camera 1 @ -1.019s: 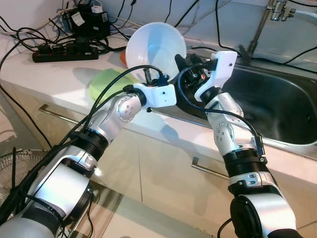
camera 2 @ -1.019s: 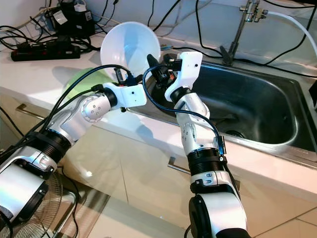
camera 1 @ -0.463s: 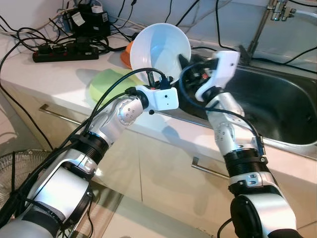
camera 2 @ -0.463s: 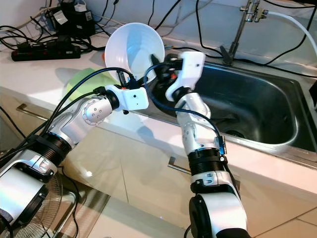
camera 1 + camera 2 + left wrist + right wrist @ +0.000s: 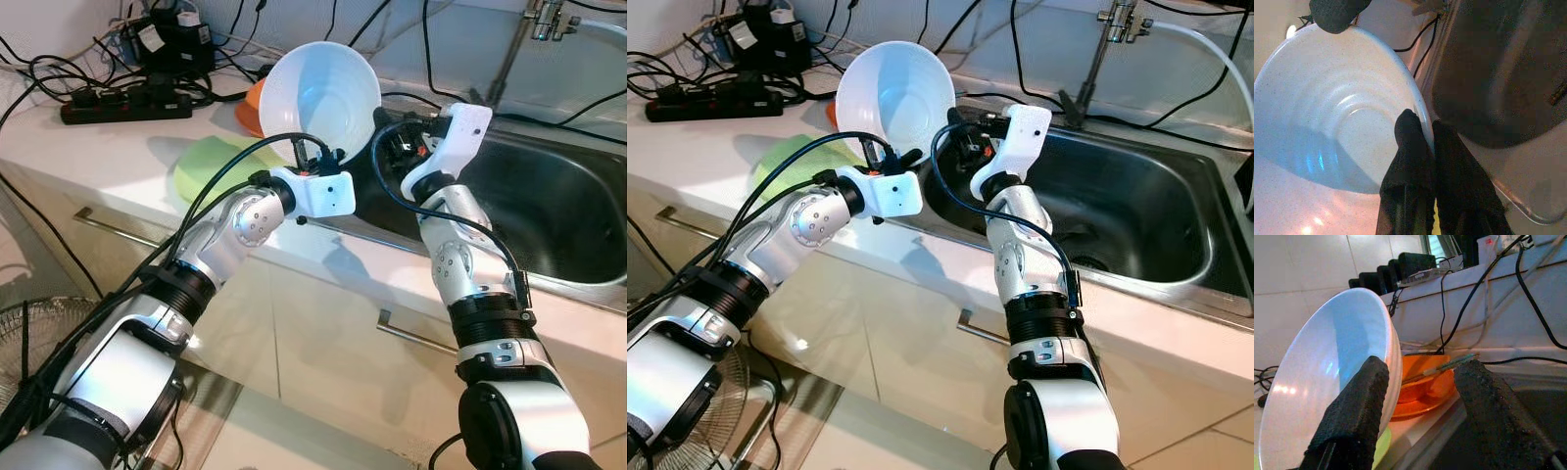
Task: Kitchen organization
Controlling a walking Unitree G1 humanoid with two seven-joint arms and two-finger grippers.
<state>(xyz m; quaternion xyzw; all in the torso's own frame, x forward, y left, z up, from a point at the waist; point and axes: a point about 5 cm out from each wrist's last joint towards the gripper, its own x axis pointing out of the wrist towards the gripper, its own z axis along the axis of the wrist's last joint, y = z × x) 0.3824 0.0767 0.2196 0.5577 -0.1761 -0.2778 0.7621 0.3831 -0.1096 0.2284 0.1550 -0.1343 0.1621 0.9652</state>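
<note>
Left gripper [image 5: 1422, 134] clamps white bowl [image 5: 318, 93] rim, tilted on edge above green plate [image 5: 211, 162]. Right gripper [image 5: 1422, 382] released, just beside bowl; orange dish [image 5: 1425, 387] beyond it.

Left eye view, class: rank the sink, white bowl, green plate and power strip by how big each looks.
1. Sink, largest.
2. White bowl, held up by the left claw, so nearness inflates it.
3. Green plate and power strip look alike; the plate is partly hidden, so no ranking.
</note>
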